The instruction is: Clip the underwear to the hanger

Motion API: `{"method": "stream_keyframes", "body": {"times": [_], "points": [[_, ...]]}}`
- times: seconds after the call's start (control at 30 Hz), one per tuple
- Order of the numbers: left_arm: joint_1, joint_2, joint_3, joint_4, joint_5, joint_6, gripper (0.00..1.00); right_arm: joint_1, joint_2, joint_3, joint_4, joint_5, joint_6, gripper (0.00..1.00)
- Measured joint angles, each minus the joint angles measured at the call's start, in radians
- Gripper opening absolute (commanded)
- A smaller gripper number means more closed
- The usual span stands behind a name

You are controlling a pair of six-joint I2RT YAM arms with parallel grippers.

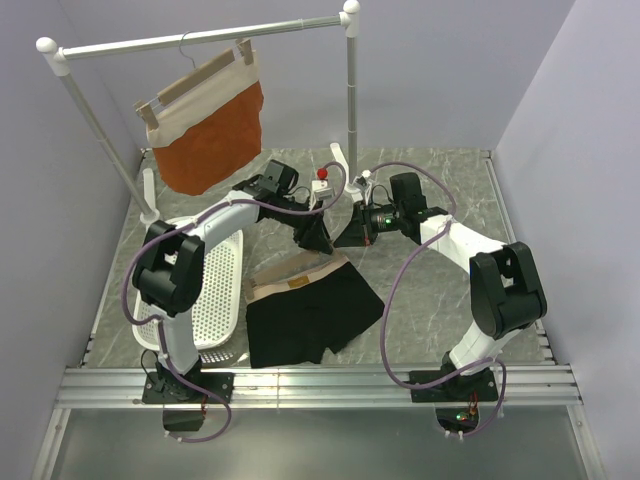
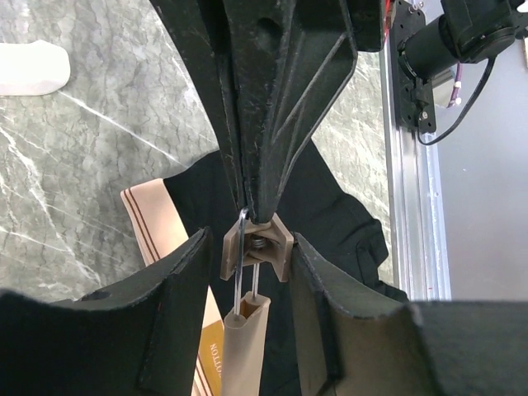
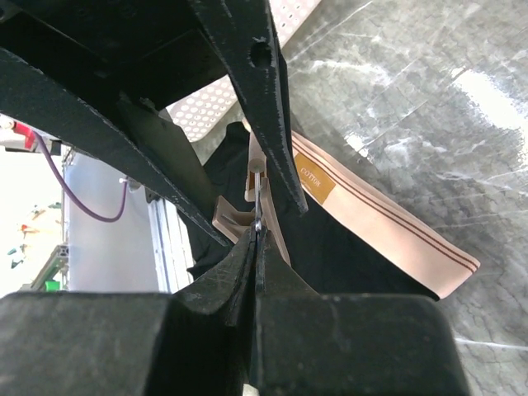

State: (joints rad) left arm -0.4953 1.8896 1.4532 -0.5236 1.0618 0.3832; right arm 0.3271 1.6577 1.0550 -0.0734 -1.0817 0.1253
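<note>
- Clothes rail (image 1: pixel 200 38): set at the far left, carrying a second wooden hanger with a rust-orange garment (image 1: pixel 210 135).
- White perforated basket (image 1: pixel 218 290): placed on the marbled tabletop (image 1: pixel 440 290), just beside the left arm's elbow.
- Left arm: raised from its near-left base, bent sharply at the elbow, with the forearm reached right and away to the table's centre. The wrist is turned downward.
- Left gripper (image 2: pixel 250 256): jaws are held apart, one on each side of the wooden clip (image 2: pixel 257 247). A narrow dark gap is seen at one pad, and the other pad is set at the clip's edge. No squeeze is evident.
- Underwear (image 1: pixel 315 315): black, laid flat on the tabletop between the two arms and below the meeting grippers. Its tan waistband (image 1: pixel 295 282) is turned to the far side.
- Hanger (image 3: pixel 233 216): held above the underwear between the two grippers. Only the clip and thin metal wire are shown clearly.
- Right gripper (image 3: pixel 257 239): jaws are closed tight, tips pinched on the hanger's thin wire at the clip.
- Right arm: raised from its near-right base and folded at the elbow, with the forearm extended left to the centre, opposite the left gripper.
</note>
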Motion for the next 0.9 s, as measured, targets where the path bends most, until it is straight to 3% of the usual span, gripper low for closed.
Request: {"method": "stream_keyframes", "body": {"times": [0.53,0.63,0.67,0.8,0.83,0.9], "points": [[0.000,0.006,0.006,0.008,0.014,-0.018,0.45,0.000,-0.002,0.000,-0.001,0.000,-0.027,0.00],[0.000,0.006,0.006,0.011,0.020,-0.032,0.35,0.000,-0.005,0.000,-0.001,0.002,-0.034,0.00],[0.000,0.006,0.006,0.011,0.021,-0.037,0.26,0.000,-0.005,0.000,-0.001,0.002,-0.038,0.00],[0.006,0.006,0.006,0.011,0.031,-0.048,0.10,0.000,-0.005,-0.001,-0.001,0.004,-0.052,0.00],[0.008,0.007,0.006,0.011,0.036,-0.050,0.02,0.000,-0.006,-0.001,-0.001,0.004,-0.058,0.00],[0.013,0.007,0.006,0.010,0.044,-0.056,0.00,0.000,-0.007,-0.001,0.002,0.002,-0.069,0.00]]}}
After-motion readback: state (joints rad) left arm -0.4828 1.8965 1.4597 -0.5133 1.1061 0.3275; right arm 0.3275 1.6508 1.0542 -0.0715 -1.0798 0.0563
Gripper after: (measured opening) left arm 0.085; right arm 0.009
